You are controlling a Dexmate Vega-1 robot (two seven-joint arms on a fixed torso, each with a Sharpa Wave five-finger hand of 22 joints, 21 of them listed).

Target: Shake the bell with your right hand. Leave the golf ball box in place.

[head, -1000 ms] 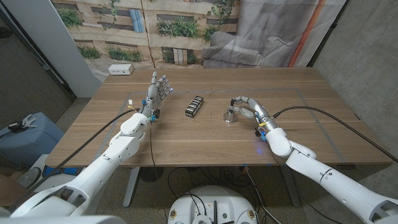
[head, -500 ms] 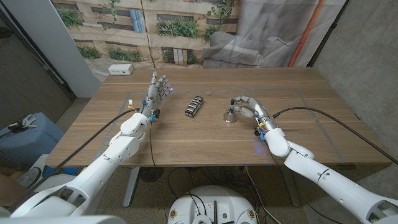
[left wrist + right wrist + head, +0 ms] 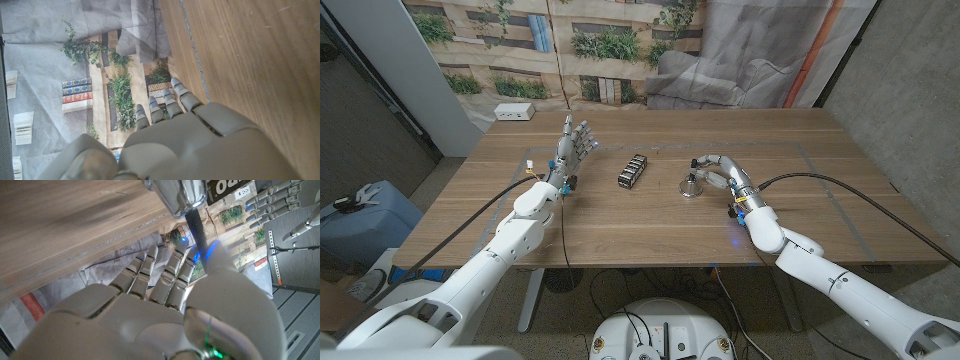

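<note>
A small silver bell (image 3: pixel 692 185) with a black handle stands upright on the wooden table (image 3: pixel 650 225), right of centre. My right hand (image 3: pixel 722 176) curves around it from the right. In the right wrist view the bell's black handle (image 3: pixel 198 230) stands between the thumb and the extended fingers (image 3: pixel 160 275); no closed grip shows. The dark golf ball box (image 3: pixel 633 171) lies to the left of the bell, apart from both hands. My left hand (image 3: pixel 571 150) is held level above the left part of the table with its fingers spread and nothing in it, and its fingers (image 3: pixel 167 105) show in the left wrist view.
A white power strip (image 3: pixel 514 112) lies at the table's far left corner. Black cables (image 3: pixel 830 180) trail from both wrists across the table. A printed backdrop and grey cloth hang behind the far edge.
My right hand has edged slightly closer around the bell. The box and my left hand have stayed where they were.
</note>
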